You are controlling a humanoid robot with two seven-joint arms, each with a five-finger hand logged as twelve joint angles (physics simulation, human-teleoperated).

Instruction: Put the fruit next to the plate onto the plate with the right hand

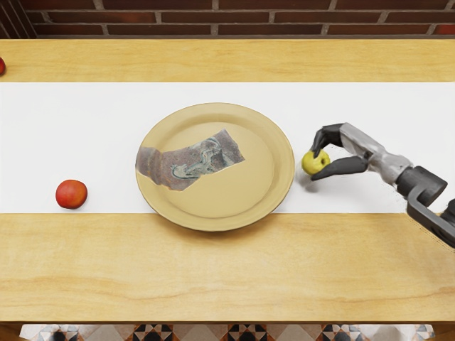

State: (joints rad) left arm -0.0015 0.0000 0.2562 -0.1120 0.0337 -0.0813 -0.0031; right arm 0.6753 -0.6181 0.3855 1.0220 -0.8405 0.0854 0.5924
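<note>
A small yellow-green fruit (313, 163) lies on the white runner just right of the tan plate (263, 192), a short gap from its rim. My right hand (320, 153) comes in from the right edge and is curled around the fruit, dark fingers (325, 135) over its top and the thumb below it. The plate carries a grey-brown printed patch on its left half and no fruit. The left arm does not show.
A red apple (71, 194) rests on the runner far left of the plate. Part of another red fruit (2, 66) peeks in at the left edge on the wooden table. A brick wall runs behind the table.
</note>
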